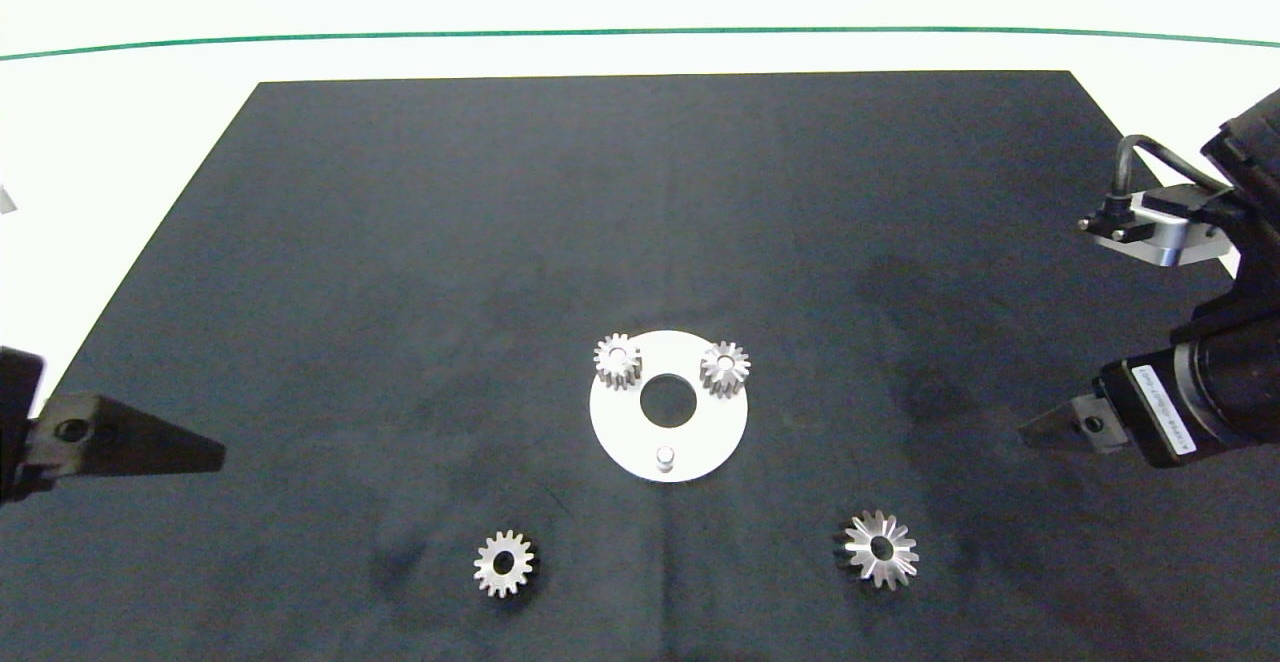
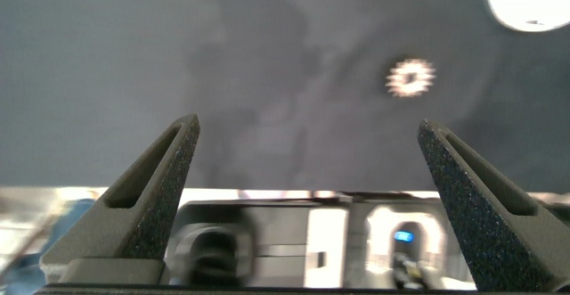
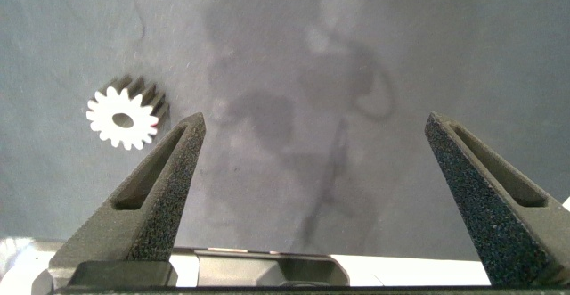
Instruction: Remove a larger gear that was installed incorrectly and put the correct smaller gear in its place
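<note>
We see the larger gear [image 1: 880, 549] lying flat on the dark mat [image 1: 400, 242], off the round white plate [image 1: 620, 432] and toward the right arm's side, so the wrong part looks already removed. The plate's near peg [image 1: 665, 458] stands bare, while two small gears sit on the two far pegs. The smaller gear [image 1: 504, 563] we would take for the swap lies loose on the mat near the front edge, toward the left arm.

Our left claw [image 1: 215, 455] hovers at the mat's left border, fingers spread wide and empty; our right claw [image 1: 1030, 432] hangs at the right border, also spread and holding nothing.

There is open mat all round the loose smaller gear, and nothing stands between it and the bare peg. We judge the desk's front edge the only tight side.
</note>
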`<state>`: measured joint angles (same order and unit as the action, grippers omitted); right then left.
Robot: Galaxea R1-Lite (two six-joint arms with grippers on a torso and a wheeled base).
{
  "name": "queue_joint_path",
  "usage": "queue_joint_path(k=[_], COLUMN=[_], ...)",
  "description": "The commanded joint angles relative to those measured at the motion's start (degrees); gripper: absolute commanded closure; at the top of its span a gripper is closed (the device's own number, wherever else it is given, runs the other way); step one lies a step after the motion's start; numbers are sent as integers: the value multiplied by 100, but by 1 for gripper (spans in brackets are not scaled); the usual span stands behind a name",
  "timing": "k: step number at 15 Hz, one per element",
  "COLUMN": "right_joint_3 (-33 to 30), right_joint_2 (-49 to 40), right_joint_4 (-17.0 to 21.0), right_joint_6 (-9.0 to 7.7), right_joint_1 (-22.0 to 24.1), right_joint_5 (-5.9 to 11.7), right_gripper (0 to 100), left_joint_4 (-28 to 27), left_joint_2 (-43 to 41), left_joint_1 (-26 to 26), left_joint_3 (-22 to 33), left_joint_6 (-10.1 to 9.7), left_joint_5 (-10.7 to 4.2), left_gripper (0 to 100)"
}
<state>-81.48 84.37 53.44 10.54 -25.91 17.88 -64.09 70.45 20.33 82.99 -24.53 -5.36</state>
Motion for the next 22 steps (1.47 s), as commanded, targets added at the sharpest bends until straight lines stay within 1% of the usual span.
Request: queue_joint_path(k=[1,2,3,4,5,6,7,8,10,12,13,14,16,17,22], right_joint_3=[-96,-96,-114,-122,-122,-114,-114,-114,-122,-122,-122,-122,-114,-122,-114], right_joint_2=[-167,-290,-334,-351,-378,-386,-395,-404,-413,-439,-457,-457,-448,-448,-413], right_joint_4=[52,52,52,61,61,61,61,61,61,61,52,52,52,52,26], right_joint_6=[0,-9,-26,-35,-35,-44,-44,-44,-35,-35,-35,-35,-26,-26,-17], right_joint_1=[156,174,261,358,420,428,428,428,428,428,420,420,428,428,402], right_joint_5=[13,13,13,13,13,13,5,5,-4,-4,-13,-13,-13,-13,-13], right_gripper=[0,0,0,0,0,0,0,0,0,0,0,0,0,0,0], left_joint_4=[942,1355,1636,1698,1715,1750,1794,1812,1829,1847,2040,2155,2805,2937,3069], left_joint_2=[856,997,1208,1384,1542,1647,1727,1832,2043,2166,2298,2307,2324,2368,2465], left_joint_1=[1139,1526,1895,2124,2247,2379,2511,2686,2994,3012,3143,3170,3284,3275,2897], left_joint_3=[-829,-1092,-1233,-1277,-1382,-1497,-1549,-1593,-1620,-1628,-1690,-1743,-1962,-1971,-1971], left_joint_6=[-676,-922,-1212,-1388,-1432,-1467,-1485,-1555,-1801,-1828,-1836,-1836,-1819,-1828,-1775], left_joint_5=[-835,-861,-879,-967,-1213,-1538,-1740,-1758,-1802,-1889,-1925,-1925,-1942,-1942,-1951], left_gripper=[0,0,0,0,0,0,0,0,0,0,0,0,0,0,0])
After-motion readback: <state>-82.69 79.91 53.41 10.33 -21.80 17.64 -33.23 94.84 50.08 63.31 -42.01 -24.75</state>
